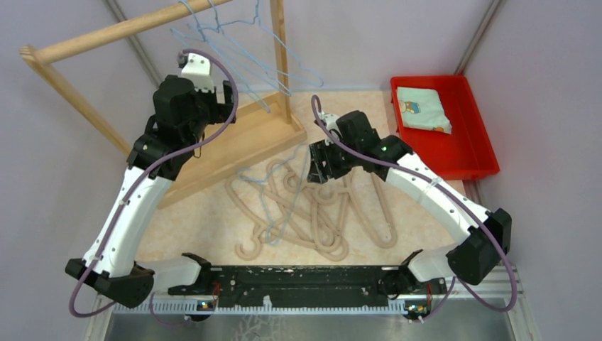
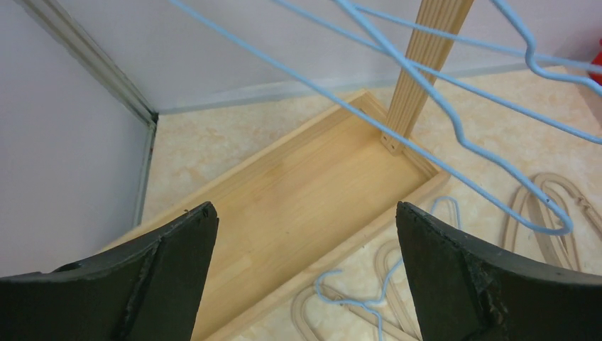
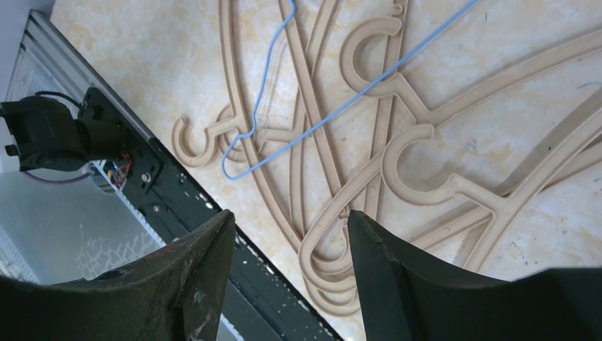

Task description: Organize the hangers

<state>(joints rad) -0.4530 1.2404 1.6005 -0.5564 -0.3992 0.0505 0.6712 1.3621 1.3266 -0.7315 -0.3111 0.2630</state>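
From above, the wooden rack point(image 1: 234, 142) stands at the far left of the worktop point(image 1: 192, 227), and its rail runs out of the top edge. Light-blue wire hangers point(image 1: 245, 67) hang from that rail with their hooks cut off by the frame. Their wires overlap, so the count is hard to make out. The left tool point(image 1: 228, 98) sits just beside them, but its jaws are hard to read from this angle. The beige hangers point(image 1: 312, 213) lie flat in a tangled pile mid-worktop, between the arms. Their long arms cross in several directions, and several hooks curl toward the near edge. A loose blue hanger point(image 1: 264, 195) is threaded among them. The right tool point(image 1: 314, 162) hovers over the pile's far side, hiding part of it. At far right, a red bin point(image 1: 468, 153) holds a folded cloth point(image 1: 422, 110).

In the left wrist view, the black fingers point(image 2: 177, 263) stand wide apart with nothing between them. The rack's base lies below. The hanging blue wires slant from upper left to lower right and are clipped by the top and right edges.

In the right wrist view, the fingers point(image 3: 192, 284) are parted around an empty gap above the beige pile. The pile's long arms run mostly lower left to upper right, past the frame. The loose blue wire's bend points toward the black base rail point(image 3: 177, 192).
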